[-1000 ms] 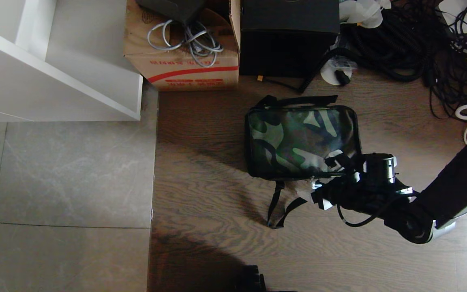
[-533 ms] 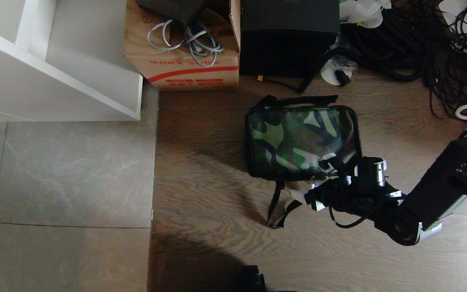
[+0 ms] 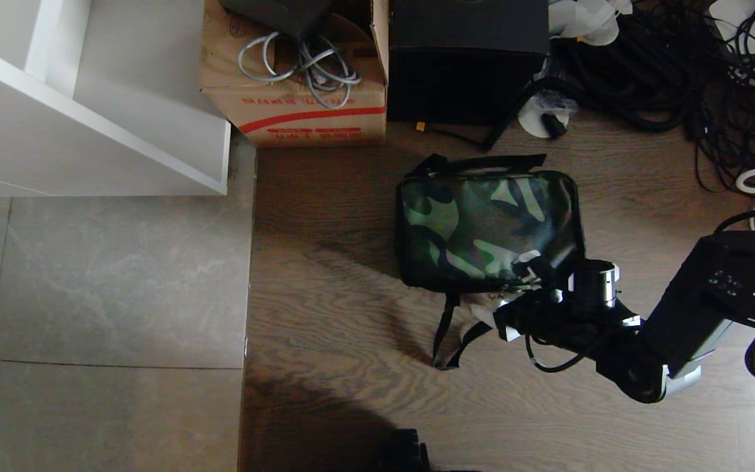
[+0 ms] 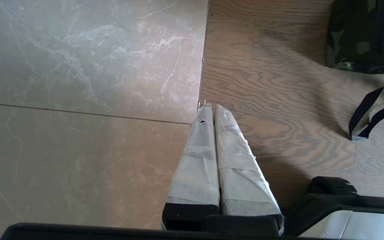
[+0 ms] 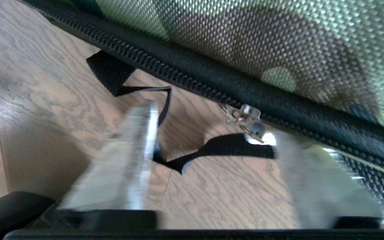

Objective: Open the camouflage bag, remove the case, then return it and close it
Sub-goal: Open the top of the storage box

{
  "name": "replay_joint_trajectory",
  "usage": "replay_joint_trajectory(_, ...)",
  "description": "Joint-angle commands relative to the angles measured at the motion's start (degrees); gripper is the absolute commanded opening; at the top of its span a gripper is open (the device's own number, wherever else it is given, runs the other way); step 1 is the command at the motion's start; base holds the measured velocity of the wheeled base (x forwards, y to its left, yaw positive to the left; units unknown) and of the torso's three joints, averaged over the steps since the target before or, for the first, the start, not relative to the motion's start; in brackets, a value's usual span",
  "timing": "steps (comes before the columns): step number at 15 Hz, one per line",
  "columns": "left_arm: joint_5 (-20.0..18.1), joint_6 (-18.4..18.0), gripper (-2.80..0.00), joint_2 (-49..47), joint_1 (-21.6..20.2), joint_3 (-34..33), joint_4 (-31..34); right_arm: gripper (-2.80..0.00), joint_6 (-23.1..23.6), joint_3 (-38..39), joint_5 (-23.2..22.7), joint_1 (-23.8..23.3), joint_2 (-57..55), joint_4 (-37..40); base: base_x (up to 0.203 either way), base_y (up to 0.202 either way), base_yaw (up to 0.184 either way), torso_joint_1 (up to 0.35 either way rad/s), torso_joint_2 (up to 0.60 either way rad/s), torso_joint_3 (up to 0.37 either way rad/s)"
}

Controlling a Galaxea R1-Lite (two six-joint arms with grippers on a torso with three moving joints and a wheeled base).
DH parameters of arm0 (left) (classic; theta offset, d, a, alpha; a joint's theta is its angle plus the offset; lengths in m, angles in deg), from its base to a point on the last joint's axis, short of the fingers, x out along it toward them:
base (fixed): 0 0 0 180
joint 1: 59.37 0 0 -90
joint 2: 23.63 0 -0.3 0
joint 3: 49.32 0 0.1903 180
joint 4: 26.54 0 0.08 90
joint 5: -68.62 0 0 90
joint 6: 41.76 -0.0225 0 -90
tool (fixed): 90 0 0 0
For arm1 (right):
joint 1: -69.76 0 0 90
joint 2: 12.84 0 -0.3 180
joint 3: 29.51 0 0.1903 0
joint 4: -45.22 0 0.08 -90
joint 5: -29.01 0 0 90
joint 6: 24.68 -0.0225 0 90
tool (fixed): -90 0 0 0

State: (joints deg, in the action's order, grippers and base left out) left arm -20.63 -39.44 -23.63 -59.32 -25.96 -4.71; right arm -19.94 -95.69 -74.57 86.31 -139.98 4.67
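Looking down from the head view, the camouflage bag (image 3: pixel 487 226) lies flat on the wooden floor (image 3: pixel 351 328), zipped shut, with a cardboard box (image 3: pixel 292 105) and a taller black box (image 3: pixel 468 59) beyond it and loose black straps (image 3: pixel 453 334) trailing from its near edge. The case is not in view; presumably it sits inside. The right gripper (image 3: pixel 515 298) hangs at the bag's near edge, close to the right corner, right where the zipper line runs.

Turning to the left wrist view, the left gripper (image 4: pixel 211 110) is parked over the seam between tile and wood, its 2 taped fingers pressed together and holding nothing, with a corner of the bag well apart from it.

From the right wrist view, the zipper edge (image 5: pixel 192 80) crosses the frame and the small metal zipper pull (image 5: pixel 247 121) dangles off it, just beside 1 blurred finger (image 5: pixel 315 173), while the other finger (image 5: pixel 128 160) stands well apart. The jaws are parted with only floor and strap between them, so nothing is gripped.

The step in hand looks like taking the pull. To do it well, the gripper should shift so the pull sits midway between the 2 fingers, not off to 1 side, pinch the tab alone, clear of the strap, and then draw along the zipper line, not away from it.
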Motion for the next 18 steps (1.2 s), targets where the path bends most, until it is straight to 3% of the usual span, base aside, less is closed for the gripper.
replay_joint_trajectory(1,0.0,0.1,-2.80,0.0,0.0,-0.4,0.0,-2.80,0.3,-0.3,-0.1,0.1,-1.1,-1.3,0.000,0.000,0.000,0.000,0.00,0.000)
replay_joint_trajectory(10,0.0,0.1,-2.80,0.0,0.0,-0.4,0.0,-2.80,1.4,3.6,-0.6,0.4,2.8,-3.7,0.000,0.000,0.000,0.000,0.00,0.000)
replay_joint_trajectory(13,0.0,0.1,-2.80,0.0,0.0,-0.4,0.0,-2.80,4.5,7.0,-3.3,0.0,7.6,0.3,0.000,0.000,0.000,0.000,0.00,0.000)
replay_joint_trajectory(18,0.0,0.1,-2.80,0.0,0.0,-0.5,0.0,-2.80,5.4,8.0,-5.9,-3.3,12.8,6.1,0.000,0.000,0.000,0.000,0.00,0.000)
